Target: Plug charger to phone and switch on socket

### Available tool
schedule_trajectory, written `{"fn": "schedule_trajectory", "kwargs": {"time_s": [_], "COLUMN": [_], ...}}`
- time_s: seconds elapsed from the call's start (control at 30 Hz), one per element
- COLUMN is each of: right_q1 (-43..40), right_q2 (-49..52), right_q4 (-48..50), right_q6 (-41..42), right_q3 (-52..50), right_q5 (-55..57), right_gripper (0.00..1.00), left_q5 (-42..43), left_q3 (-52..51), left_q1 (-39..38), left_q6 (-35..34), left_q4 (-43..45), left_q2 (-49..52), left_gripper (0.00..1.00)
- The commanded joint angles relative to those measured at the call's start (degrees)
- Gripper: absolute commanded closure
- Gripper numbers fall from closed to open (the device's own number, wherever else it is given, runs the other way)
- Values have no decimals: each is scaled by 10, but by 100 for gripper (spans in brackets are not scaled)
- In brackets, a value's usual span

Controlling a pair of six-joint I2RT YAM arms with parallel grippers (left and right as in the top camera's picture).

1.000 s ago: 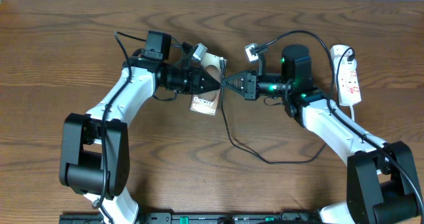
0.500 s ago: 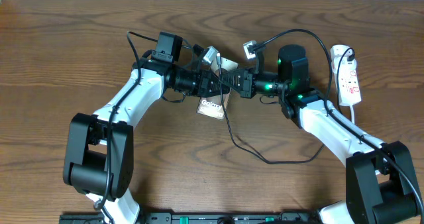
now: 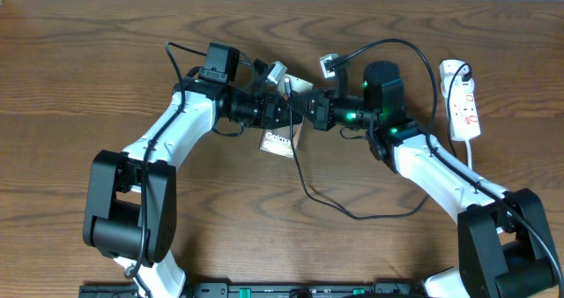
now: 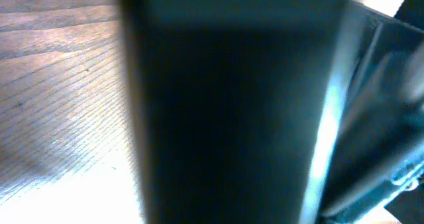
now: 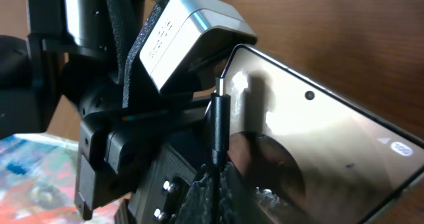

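Since a second ago, phone (image 5: 318, 138) and charger (image 5: 218, 121) have drawn together: my left fingers (image 3: 284, 115) clamp the phone above the surface (image 3: 88, 69), my right fingers (image 5: 207, 194) pinch the stiff plug, tip at the phone's edge. Slick, fragile glass; grip the plug body.

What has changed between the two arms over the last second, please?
The left gripper, holding the phone, moved right and carried the phone with it. The right gripper, holding the charger by its plug, edged left, so the two now meet at the phone's edge. Whether the plug is seated cannot be told. Both grips stayed closed, and the socket did not move.
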Motion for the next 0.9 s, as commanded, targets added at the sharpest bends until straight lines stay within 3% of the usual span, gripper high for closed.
{"fn": "schedule_trajectory", "kwargs": {"time_s": [0.0,0.1,0.2,0.23,0.4,0.5,0.8,0.87], "right_q1": [20,22,22,22,22,22,22,20], "right_q2": [-1,-1,-1,-1,-1,-1,-1,-1], "right_q4": [-2,-3,-4,-4,-23,-30,-40,-49], "right_q6": [0,0,0,0,0,0,0,0], "right_q3": [2,2,2,2,2,2,2,2], "right_q5": [45,61,74,74,74,74,73,66], "right_gripper": [99,99,82,81,85,92,90,99], "left_q5": [52,52,52,52,52,52,52,55], "left_q3": [3,3,3,3,3,3,3,3], "left_q1": [-12,-12,-12,-12,-12,-12,-12,-12], "left_q6": [11,11,11,11,11,11,11,17], "left_q4": [5,5,5,5,6,6,6,7], "left_q2": [-14,-14,-14,-14,-14,-14,-14,-14], "left_gripper": [93,93,92,93,92,92,93,93]}}
